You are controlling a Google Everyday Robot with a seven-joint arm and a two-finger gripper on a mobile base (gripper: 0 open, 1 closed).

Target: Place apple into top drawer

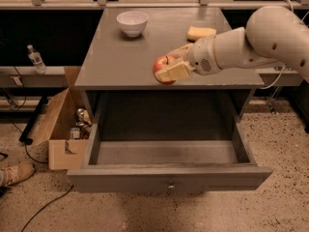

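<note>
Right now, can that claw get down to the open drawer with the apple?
Probably yes. The claw grips the apple near the table's front edge, and the top drawer is pulled out, lower and further forward. Nothing shows between them, though the arm would have to clear the edge first.
</note>
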